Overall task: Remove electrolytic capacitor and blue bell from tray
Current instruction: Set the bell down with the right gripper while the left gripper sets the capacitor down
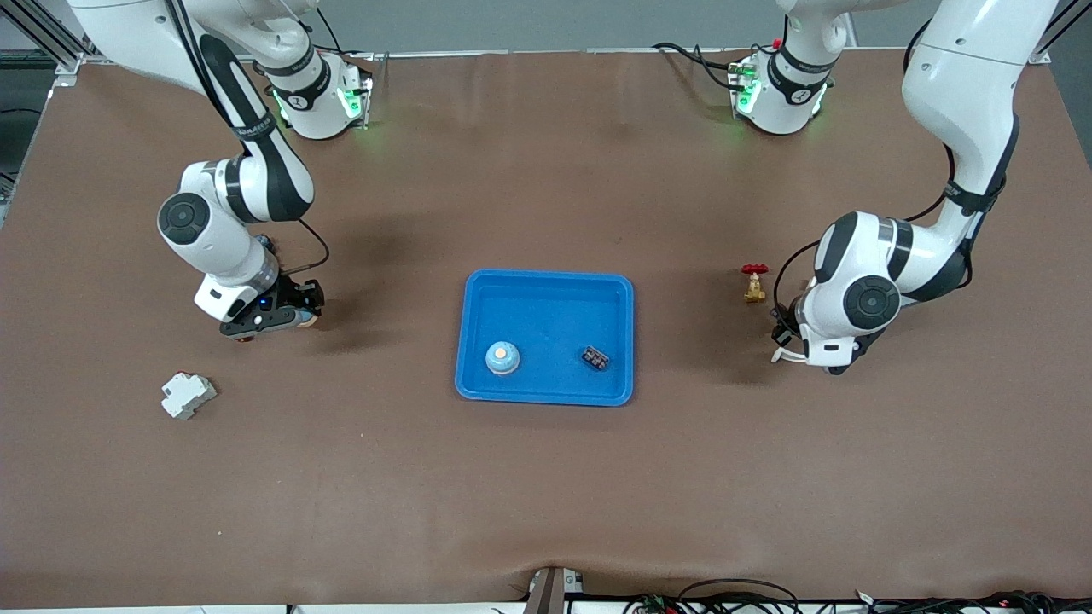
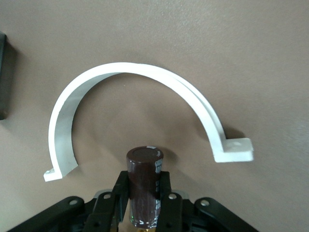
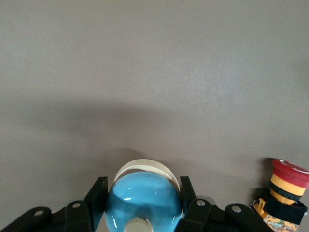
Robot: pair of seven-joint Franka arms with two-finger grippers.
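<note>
My left gripper [image 2: 144,195] is shut on a dark brown cylindrical capacitor [image 2: 144,179] and holds it on its side just above the brown table, next to a white half-round pipe clamp [image 2: 130,72]. In the front view this gripper [image 1: 792,339] is near the left arm's end of the table. My right gripper [image 3: 142,205] is shut on a glossy blue bell [image 3: 142,198] with a cream band at its base. In the front view it [image 1: 290,320] hangs low over the table at the right arm's end. A blue tray [image 1: 546,280] sits mid-table.
The tray holds another blue bell [image 1: 502,358] and a small dark part [image 1: 595,358]. A brass valve with a red handle [image 1: 754,283] stands beside the left gripper. A red-and-yellow push button [image 3: 285,188] stands by the right gripper. A grey-white block [image 1: 188,395] lies nearer the front camera.
</note>
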